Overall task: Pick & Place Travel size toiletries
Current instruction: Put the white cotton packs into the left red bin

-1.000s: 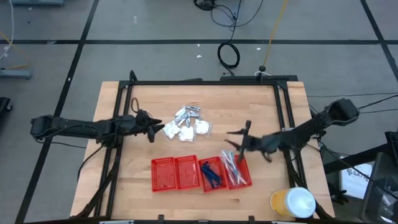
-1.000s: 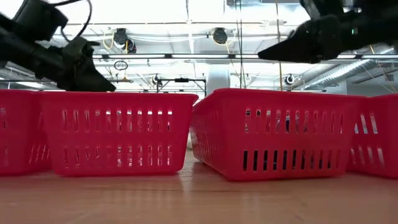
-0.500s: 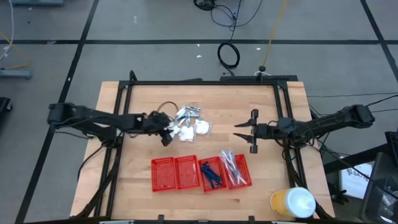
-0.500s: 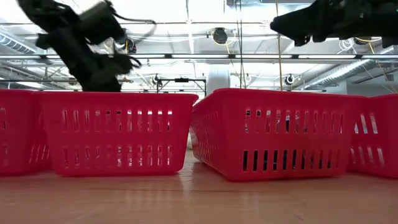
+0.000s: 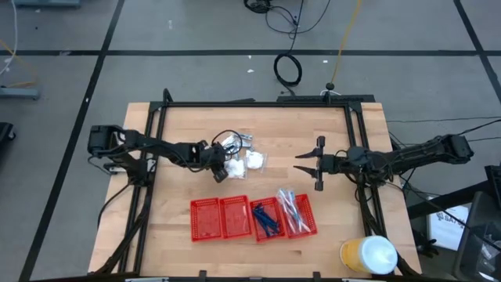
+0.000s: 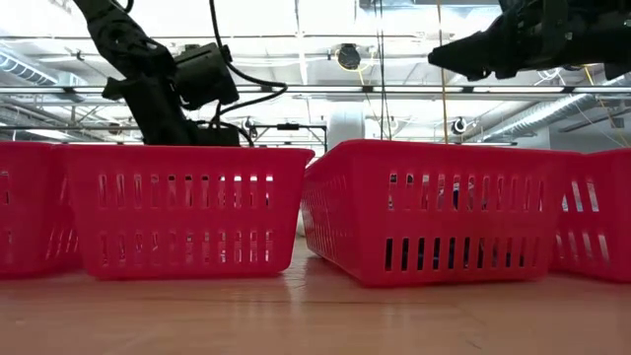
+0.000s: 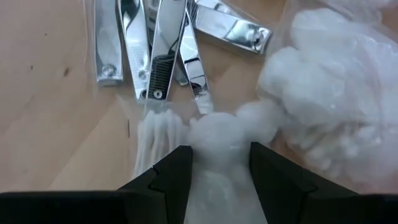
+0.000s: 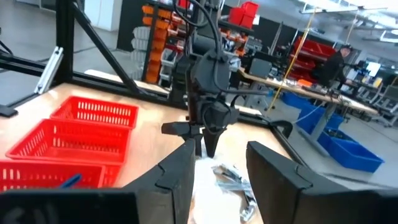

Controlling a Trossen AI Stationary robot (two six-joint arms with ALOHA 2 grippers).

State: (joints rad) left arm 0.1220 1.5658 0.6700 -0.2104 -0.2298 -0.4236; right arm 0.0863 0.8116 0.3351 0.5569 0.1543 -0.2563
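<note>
A pile of toiletries point(image 5: 239, 157) lies on the wooden table: silvery metal clippers point(image 7: 155, 50), white soft packets point(image 7: 336, 93) and a clear-wrapped bundle of pale sticks point(image 7: 155, 140). My left gripper point(image 5: 221, 168) is down at the pile's left edge, open, with a white packet point(image 7: 217, 134) in the gap between its fingers point(image 7: 217, 152). My right gripper point(image 5: 307, 166) hovers open, right of the pile and above the table. Dark blue sticks point(image 5: 266, 219) and pale sticks point(image 5: 293, 211) lie in two red baskets. My left gripper comes down on the pile from above and from the table's left, one finger point(image 7: 177, 171) on each side of the white packet's near end point(image 7: 217, 155). The packet lies on the table. Whether the fingers touch it, I cannot tell.
Several red mesh baskets point(image 5: 254, 217) stand in a row near the table's front edge; the two left ones look empty. A yellow and white roll point(image 5: 368, 254) sits at the front right corner. A black frame point(image 5: 258, 104) borders the table. Bare wood lies between pile and baskets.
My left gripper has travelled toward the table's right and come down onto the pile's left edge. My right gripper has lifted away from the rightmost basket toward the far edge, then held still, open throughout.
</note>
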